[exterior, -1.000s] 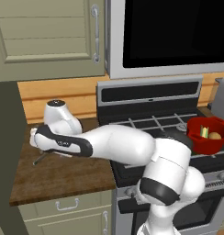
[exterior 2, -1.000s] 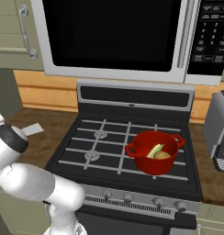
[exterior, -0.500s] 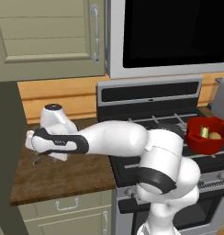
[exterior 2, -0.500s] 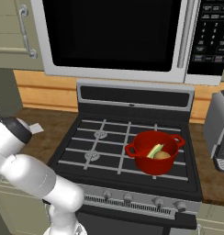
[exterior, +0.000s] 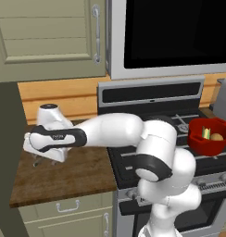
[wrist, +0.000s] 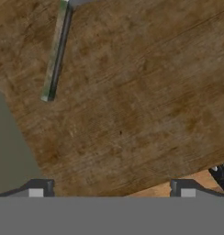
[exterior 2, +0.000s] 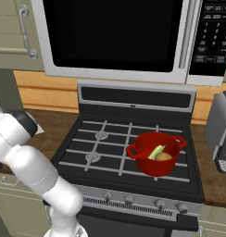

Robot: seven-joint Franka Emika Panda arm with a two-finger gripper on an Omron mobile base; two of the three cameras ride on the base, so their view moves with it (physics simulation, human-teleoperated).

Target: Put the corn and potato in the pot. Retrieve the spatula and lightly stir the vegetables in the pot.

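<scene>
Corn (exterior 2: 156, 152), potato (exterior 2: 164, 156): one each

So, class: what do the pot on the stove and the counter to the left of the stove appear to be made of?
Pot: probably enamelled metal, from its uniform bright red colour, though a rendering leaves that open. Counter: wood or wood-look laminate, matte brown with visible grain streaks.

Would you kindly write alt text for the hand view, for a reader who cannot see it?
Looking down on a brown wooden counter, the open gripper hovers with its two dark fingertips set wide apart at the bottom. The spatula lies at upper left, its thin handle running down from the top edge, well away from the fingertips.
</scene>
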